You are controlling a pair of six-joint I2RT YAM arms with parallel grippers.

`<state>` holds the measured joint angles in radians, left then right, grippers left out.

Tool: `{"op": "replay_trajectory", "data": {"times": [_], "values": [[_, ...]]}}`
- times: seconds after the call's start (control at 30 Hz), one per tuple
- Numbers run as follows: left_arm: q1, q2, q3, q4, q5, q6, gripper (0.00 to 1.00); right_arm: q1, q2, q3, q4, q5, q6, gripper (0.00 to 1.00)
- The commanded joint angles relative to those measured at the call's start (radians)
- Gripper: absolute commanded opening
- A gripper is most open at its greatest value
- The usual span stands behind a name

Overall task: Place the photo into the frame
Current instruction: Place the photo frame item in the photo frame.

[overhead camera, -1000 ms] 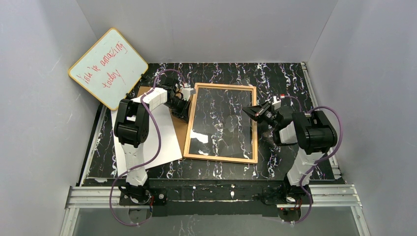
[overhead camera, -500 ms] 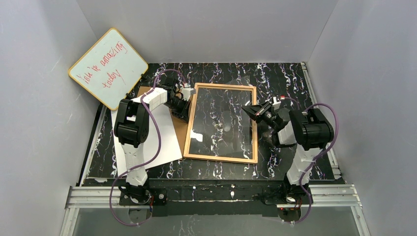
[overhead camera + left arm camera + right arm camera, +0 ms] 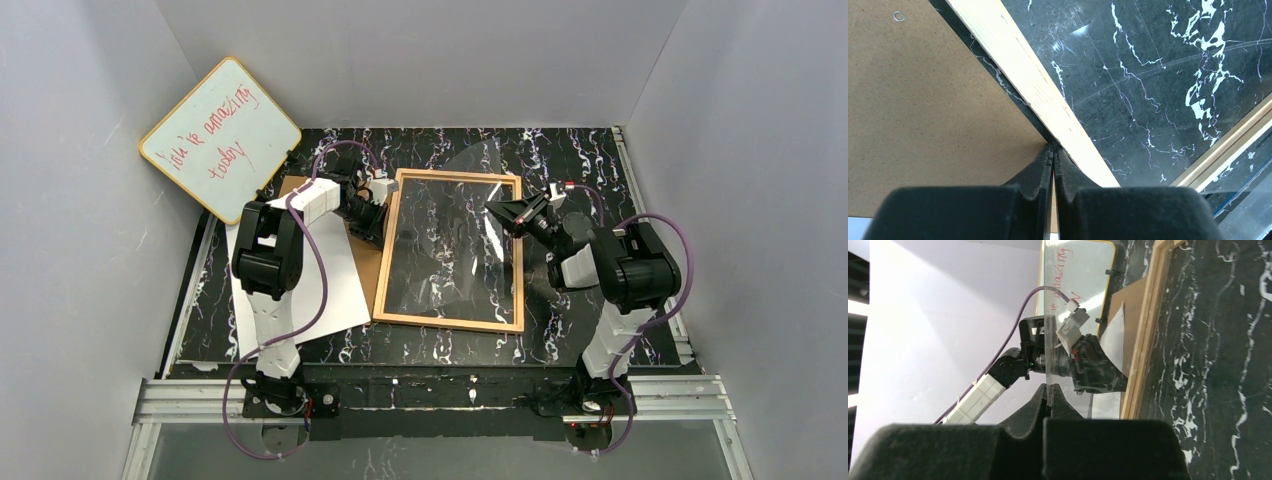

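The light-wood frame [image 3: 448, 323] lies flat mid-table; its rail shows in the left wrist view [image 3: 1023, 70] and the right wrist view [image 3: 1148, 315]. My right gripper [image 3: 497, 212] is shut on the right edge of the clear pane [image 3: 1075, 285], which stands tilted up out of the frame [image 3: 475, 165]. My left gripper [image 3: 1053, 148] is shut and empty, its tips down against the frame's left rail beside the brown backing board [image 3: 923, 100]. The photo [image 3: 330, 290] lies white side up at the left, partly under the left arm.
The yellow-rimmed whiteboard [image 3: 220, 138] with red writing leans at the back left. The backing board [image 3: 368, 262] lies between the photo and the frame. Grey walls enclose the black marble table [image 3: 560, 160].
My right gripper has risen and shifted back, tipping the pane's right edge up off the frame. The left arm has not moved.
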<state>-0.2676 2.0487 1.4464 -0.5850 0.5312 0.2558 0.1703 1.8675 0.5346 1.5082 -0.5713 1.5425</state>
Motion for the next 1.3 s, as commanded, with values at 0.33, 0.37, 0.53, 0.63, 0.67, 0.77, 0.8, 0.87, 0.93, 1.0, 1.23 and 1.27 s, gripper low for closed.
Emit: {"op": "replay_trajectory", "data": {"times": [0.33,0.37,0.53,0.63,0.67,0.77,0.8,0.87,0.93,1.0,1.23,1.27], "values": [[-0.02,-0.007,-0.039,-0.038,0.016,0.025,0.0,0.036,-0.049,0.041,0.221,0.013,0.025,0.01],[-0.02,-0.007,-0.04,-0.038,0.016,0.025,0.0,0.036,-0.048,0.045,0.217,0.012,0.024,0.01],[-0.019,-0.01,-0.043,-0.037,0.017,0.028,0.0,0.037,-0.048,0.037,0.179,0.001,-0.006,0.01],[-0.02,-0.01,-0.047,-0.037,0.015,0.029,0.0,0.035,-0.043,0.021,0.165,-0.004,-0.019,0.01],[-0.019,-0.01,-0.046,-0.037,0.013,0.03,0.0,0.034,-0.04,0.016,0.16,-0.005,-0.024,0.01],[-0.019,-0.01,-0.046,-0.037,0.014,0.03,0.0,0.028,-0.029,0.003,0.144,-0.015,-0.047,0.01],[-0.019,-0.011,-0.047,-0.038,0.013,0.03,0.0,0.028,-0.022,0.002,0.142,-0.025,-0.053,0.01],[-0.019,-0.011,-0.048,-0.037,0.014,0.031,0.0,0.023,0.006,0.007,0.153,-0.043,-0.051,0.01],[-0.019,-0.011,-0.048,-0.037,0.015,0.031,0.0,0.02,0.034,0.015,0.166,-0.06,-0.043,0.01],[-0.02,-0.011,-0.05,-0.038,0.014,0.031,0.0,0.02,0.051,0.023,0.171,-0.073,-0.041,0.01],[-0.02,-0.01,-0.05,-0.037,0.013,0.033,0.0,0.012,0.035,0.03,0.03,-0.11,-0.152,0.01],[-0.019,-0.01,-0.049,-0.039,0.011,0.033,0.0,0.008,0.024,0.027,-0.001,-0.11,-0.18,0.01]]}}
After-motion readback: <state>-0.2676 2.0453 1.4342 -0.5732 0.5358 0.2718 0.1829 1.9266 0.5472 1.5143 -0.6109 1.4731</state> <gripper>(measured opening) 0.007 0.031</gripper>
